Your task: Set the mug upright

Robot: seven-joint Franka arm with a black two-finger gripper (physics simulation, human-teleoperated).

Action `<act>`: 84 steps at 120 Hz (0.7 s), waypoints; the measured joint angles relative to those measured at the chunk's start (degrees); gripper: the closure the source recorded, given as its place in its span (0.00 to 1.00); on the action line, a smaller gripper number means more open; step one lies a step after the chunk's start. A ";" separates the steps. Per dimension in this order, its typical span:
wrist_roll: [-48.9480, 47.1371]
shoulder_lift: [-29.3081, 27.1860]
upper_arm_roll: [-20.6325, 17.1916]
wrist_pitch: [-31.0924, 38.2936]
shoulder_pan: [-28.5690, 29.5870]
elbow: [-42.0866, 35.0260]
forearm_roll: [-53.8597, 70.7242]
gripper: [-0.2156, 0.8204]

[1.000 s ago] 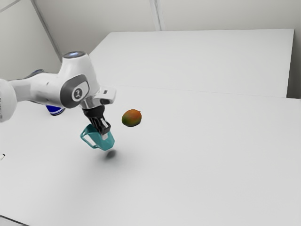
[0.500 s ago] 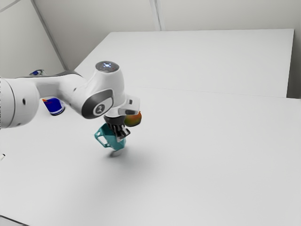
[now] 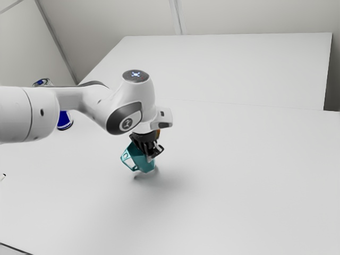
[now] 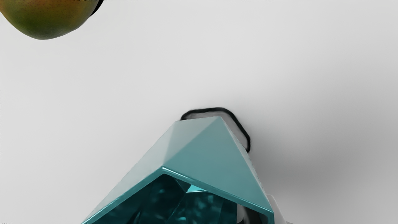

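Note:
The gripper point(image 3: 153, 153) is low over the table in the exterior view, shut on the wall of the teal mug point(image 3: 137, 159). The mug is tilted, with its handle toward the exterior view's left and its base low. In the wrist view, the faceted mug point(image 4: 214, 155) shows its open mouth toward the hand. There the gripper point(image 4: 263, 214) has one dark finger inside the mouth and a pale fingertip outside the wall. A dark outline lies on the table just beyond the base; whether the base touches the table I cannot tell.
A mango point(image 4: 46, 18) rests on the white table point(image 3: 239, 175) near the mug, mostly behind the hand in the exterior view. A blue can point(image 3: 64, 120) stands behind the arm at the exterior view's left.
My hand has carried the mug toward the exterior view's right and slightly lower, now in front of the mango. The mug's lean has changed a little, and its base is closer to its shadow.

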 joint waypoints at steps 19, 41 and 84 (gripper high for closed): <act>-2.22 1.82 -0.69 -0.33 1.13 2.22 -0.31 0.95; -4.17 3.39 -1.49 -0.87 0.90 3.71 -0.72 0.95; -6.52 4.09 -1.71 -1.94 0.84 4.25 -1.27 0.87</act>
